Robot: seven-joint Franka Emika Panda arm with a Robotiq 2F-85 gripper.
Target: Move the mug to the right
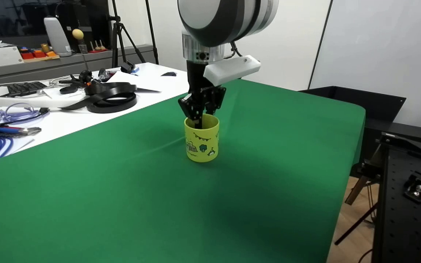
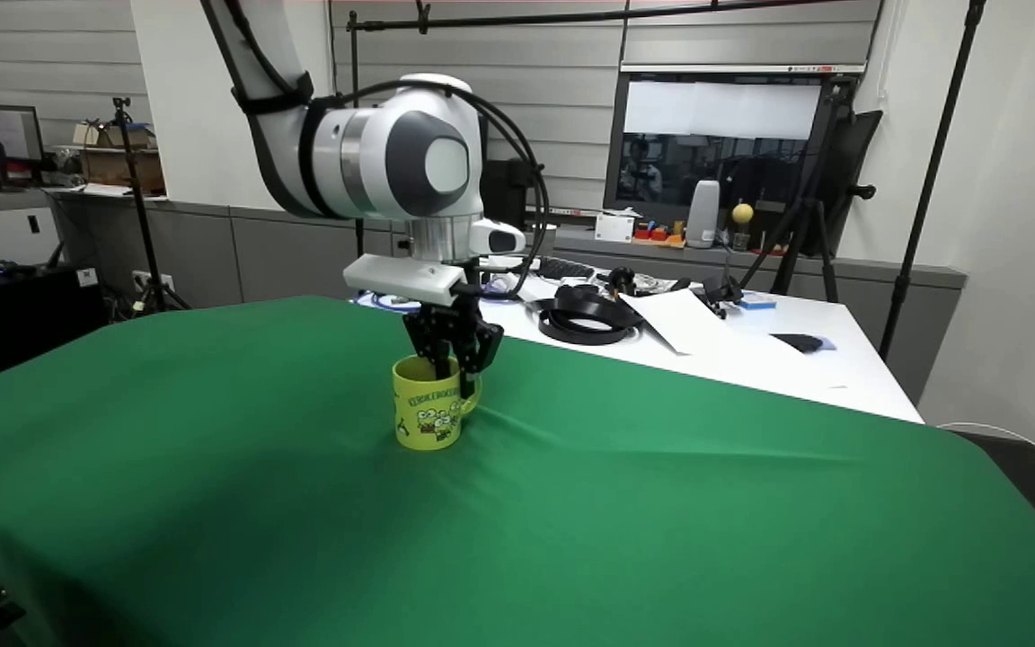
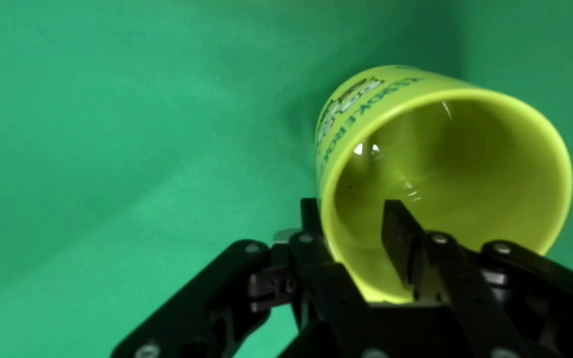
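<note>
The mug (image 1: 202, 146) is yellow-green with dark printed marks and stands upright on the green cloth in both exterior views. In an exterior view its handle (image 2: 474, 401) shows on the side near the gripper. My gripper (image 1: 204, 117) points down over the mug's rim. It also shows above the mug (image 2: 423, 418) in an exterior view (image 2: 455, 377). In the wrist view the gripper (image 3: 351, 211) straddles the wall of the mug (image 3: 445, 164). One finger is inside, with a gap to the wall; the other is outside, close against it. The handle is hidden there.
The green cloth (image 1: 122, 204) covers the table around the mug. A white table (image 2: 751, 359) adjoins it, with a black strap roll (image 2: 585, 314), cables, a keyboard and papers. A black perforated plate (image 1: 411, 219) stands beside the cloth's edge.
</note>
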